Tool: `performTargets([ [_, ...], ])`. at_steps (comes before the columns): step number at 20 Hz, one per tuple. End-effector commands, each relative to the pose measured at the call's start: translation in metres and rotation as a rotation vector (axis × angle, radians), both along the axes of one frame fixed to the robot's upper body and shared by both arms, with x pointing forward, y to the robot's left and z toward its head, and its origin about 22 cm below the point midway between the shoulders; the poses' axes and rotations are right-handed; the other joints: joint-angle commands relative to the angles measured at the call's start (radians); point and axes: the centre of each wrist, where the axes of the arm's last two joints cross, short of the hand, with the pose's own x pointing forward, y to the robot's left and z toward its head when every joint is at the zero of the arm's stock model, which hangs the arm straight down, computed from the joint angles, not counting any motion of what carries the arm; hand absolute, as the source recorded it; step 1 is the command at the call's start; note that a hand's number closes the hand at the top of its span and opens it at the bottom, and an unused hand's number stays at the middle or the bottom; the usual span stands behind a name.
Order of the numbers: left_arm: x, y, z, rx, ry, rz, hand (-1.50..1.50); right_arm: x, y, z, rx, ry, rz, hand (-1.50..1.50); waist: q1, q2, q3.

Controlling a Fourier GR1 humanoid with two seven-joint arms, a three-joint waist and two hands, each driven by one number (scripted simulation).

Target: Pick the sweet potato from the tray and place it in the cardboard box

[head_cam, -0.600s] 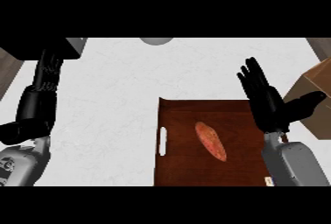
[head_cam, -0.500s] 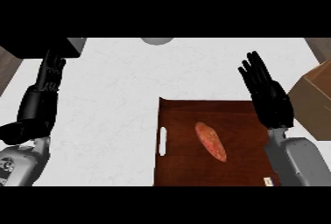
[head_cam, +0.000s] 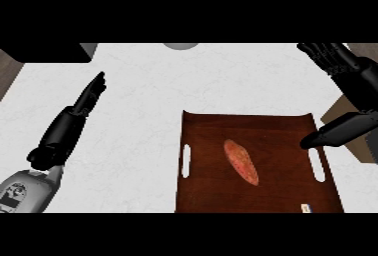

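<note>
The elongated orange-red sweet potato (head_cam: 241, 161) lies on the dark brown wooden tray (head_cam: 221, 195), below and left of the right hand's (head_cam: 353, 75) thumb tip, untouched. That hand's fingers are relaxed, with the thumb spread wide. The left hand's (head_cam: 72, 117) fingers are straight and pressed together.

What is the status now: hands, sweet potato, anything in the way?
Both hands open, holding nothing: left hand over counter at left, right hand at right edge. Sweet potato lying on tray, untouched. Nothing blocking it.
</note>
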Motion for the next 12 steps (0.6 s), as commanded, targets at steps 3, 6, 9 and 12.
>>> performTargets([
  [3,0.006,0.005,0.014,0.019,0.021,-0.052,0.0,0.004,-0.039,-0.004,-0.212,-0.172,0.198,-1.5,0.023,0.002,0.001],
  [6,0.001,0.01,-0.007,0.007,0.049,-0.087,0.0,0.009,-0.019,0.003,-0.34,-0.29,0.271,-1.5,0.023,-0.001,-0.002],
  [9,0.005,0.003,0.002,0.019,0.053,-0.065,0.0,0.014,-0.017,0.007,-0.455,-0.285,0.316,-1.5,0.013,-0.007,-0.003],
  [12,0.006,0.015,-0.002,0.025,0.034,-0.041,0.0,0.001,0.008,0.01,-0.683,-0.312,0.358,-1.5,0.004,-0.011,-0.004],
])
